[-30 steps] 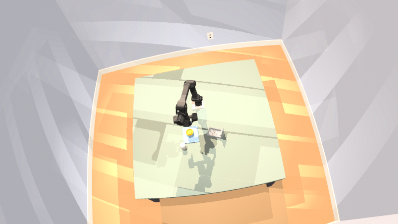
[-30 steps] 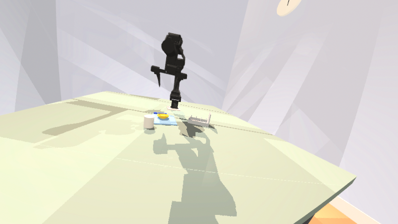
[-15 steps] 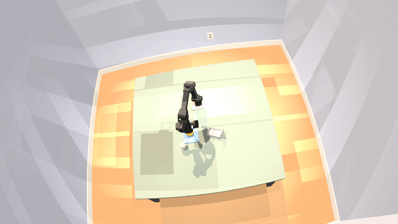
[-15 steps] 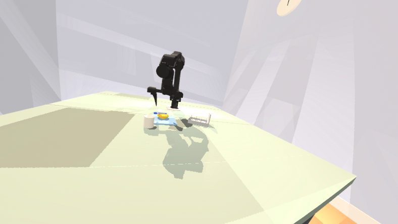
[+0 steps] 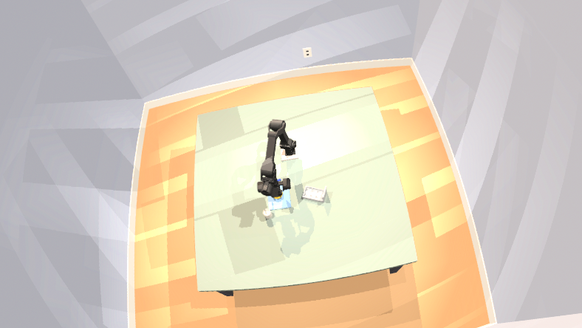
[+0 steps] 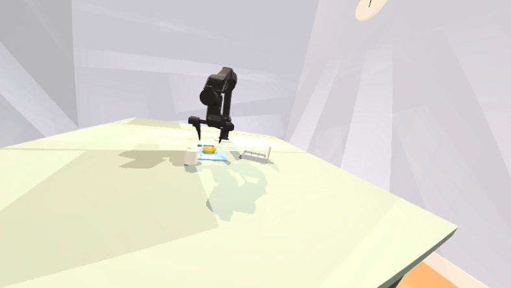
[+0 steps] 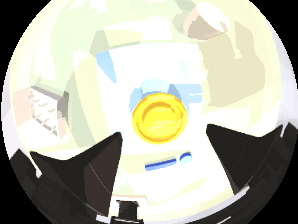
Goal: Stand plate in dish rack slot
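Gripper: black parallel-jaw gripper (image 6: 211,139), fingers spread wide, holding nothing.
Plate: small round yellow plate (image 7: 158,117) lying flat, directly below, centred between fingers.
Rack: white slotted dish rack (image 6: 255,154), to robot's left of plate.

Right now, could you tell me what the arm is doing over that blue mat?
The arm's gripper hangs open and empty just above the yellow plate, which lies flat on a blue mat. Its fingers straddle the plate without touching it. The dish rack stands apart on one side of the mat, with no plate in it, and a white cup stands at the other side. Nothing has been picked up yet.
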You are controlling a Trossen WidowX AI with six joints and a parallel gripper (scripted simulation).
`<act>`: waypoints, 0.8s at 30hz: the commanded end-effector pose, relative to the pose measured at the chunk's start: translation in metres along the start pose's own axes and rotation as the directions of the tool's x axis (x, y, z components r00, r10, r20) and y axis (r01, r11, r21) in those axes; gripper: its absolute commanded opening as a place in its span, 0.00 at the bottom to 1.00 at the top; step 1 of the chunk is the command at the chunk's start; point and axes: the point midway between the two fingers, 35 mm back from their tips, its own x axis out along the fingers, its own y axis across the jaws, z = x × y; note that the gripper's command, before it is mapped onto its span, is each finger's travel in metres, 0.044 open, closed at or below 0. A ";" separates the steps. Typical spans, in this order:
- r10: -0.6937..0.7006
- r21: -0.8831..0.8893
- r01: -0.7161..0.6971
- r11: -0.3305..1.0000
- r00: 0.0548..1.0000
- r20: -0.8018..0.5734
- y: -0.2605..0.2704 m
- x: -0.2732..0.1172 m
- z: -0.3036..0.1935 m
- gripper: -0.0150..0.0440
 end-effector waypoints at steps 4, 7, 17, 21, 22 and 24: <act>0.005 -0.003 -0.005 1.000 1.000 -0.009 0.001 0.015 -0.002 0.93; 0.005 -0.003 -0.005 1.000 1.000 -0.009 0.001 0.020 -0.001 0.93; 0.006 -0.003 -0.006 1.000 1.000 -0.009 0.002 0.035 -0.002 0.93; 0.006 -0.003 -0.006 1.000 1.000 -0.009 0.002 0.041 -0.002 0.93; 0.006 -0.003 -0.006 1.000 1.000 -0.009 0.002 0.042 -0.002 0.93; 0.006 -0.003 -0.006 1.000 1.000 -0.009 0.002 0.042 -0.002 0.92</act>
